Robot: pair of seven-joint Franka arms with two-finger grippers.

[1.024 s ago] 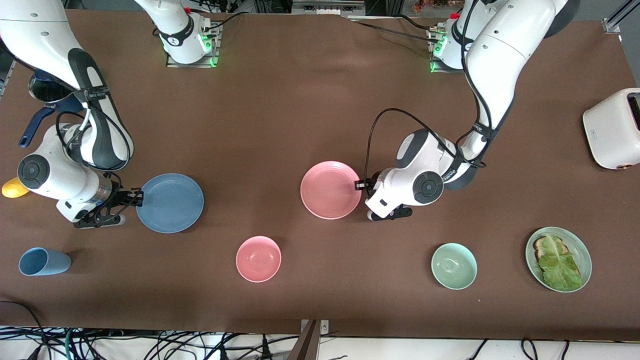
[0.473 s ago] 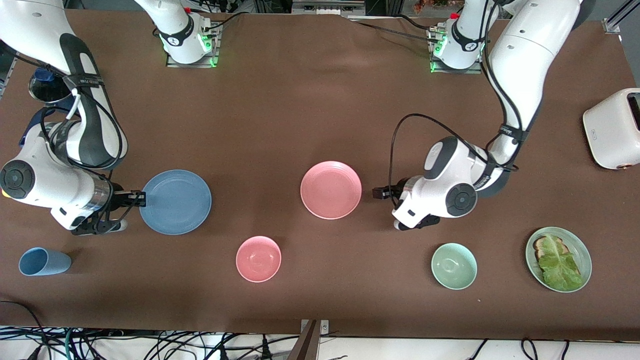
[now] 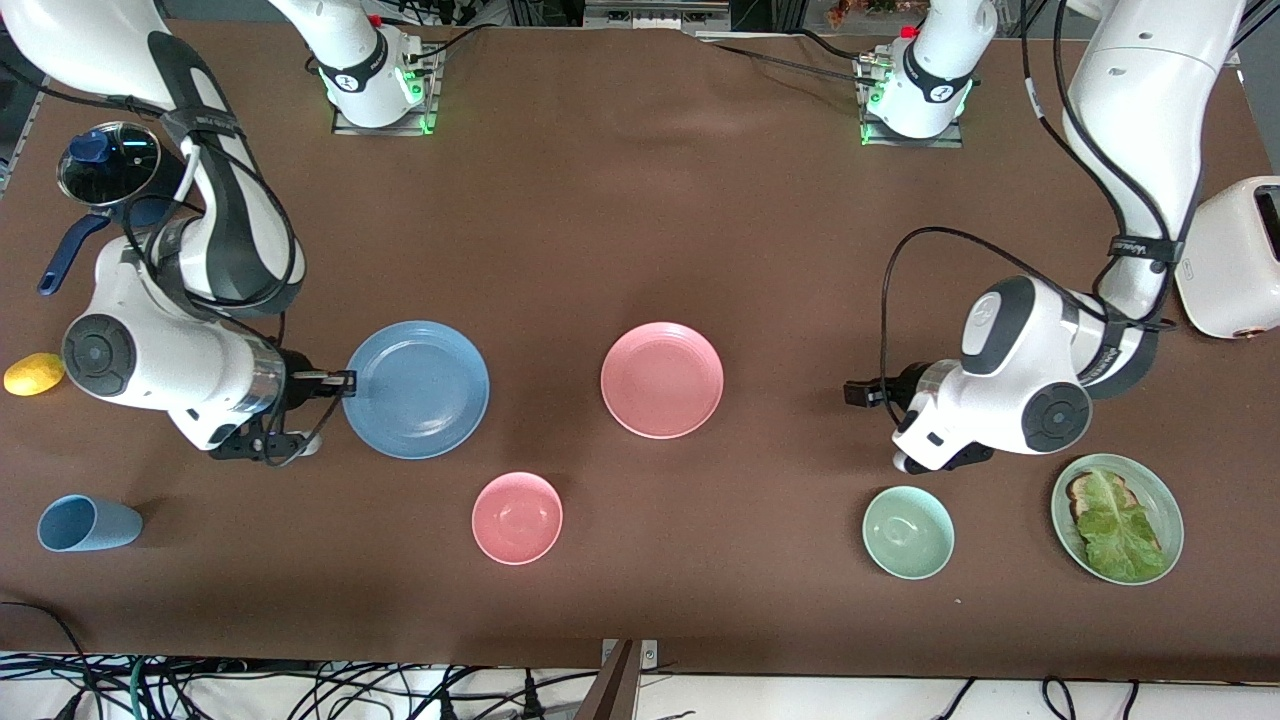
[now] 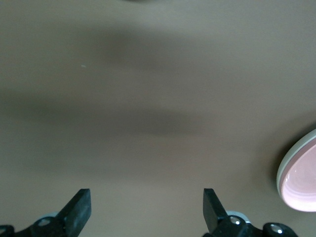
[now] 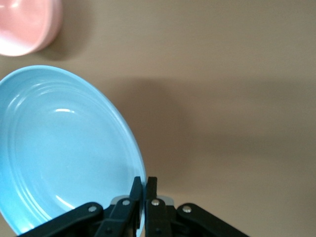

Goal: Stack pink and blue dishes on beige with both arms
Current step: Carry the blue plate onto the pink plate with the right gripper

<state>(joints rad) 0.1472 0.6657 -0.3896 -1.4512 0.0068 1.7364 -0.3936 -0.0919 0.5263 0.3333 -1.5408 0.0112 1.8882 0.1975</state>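
The pink dish [image 3: 661, 379] lies flat at the middle of the table. My right gripper [image 3: 345, 380] is shut on the rim of the blue dish [image 3: 415, 390] and holds it well above the table, beside the pink dish toward the right arm's end. In the right wrist view the fingers [image 5: 137, 190] pinch the blue dish [image 5: 64, 148] at its edge, the gripper [image 5: 144, 180] closed tight. My left gripper [image 3: 855, 392] is open and empty over bare table, apart from the pink dish toward the left arm's end. Its view shows the gripper [image 4: 146, 193] spread wide. The beige dish is hidden.
A pink bowl [image 3: 517, 517] and a pale green bowl [image 3: 908, 530] sit nearer the front camera. A green plate with toast and lettuce [image 3: 1117, 517] and a toaster [image 3: 1225, 260] stand at the left arm's end. A blue cup [image 3: 88, 523], lemon [image 3: 33, 373] and lidded pot [image 3: 108, 165] occupy the right arm's end.
My right arm has carried the blue dish toward the pink dish. My left gripper has opened off the pink dish's rim and drawn back toward its own end of the table.
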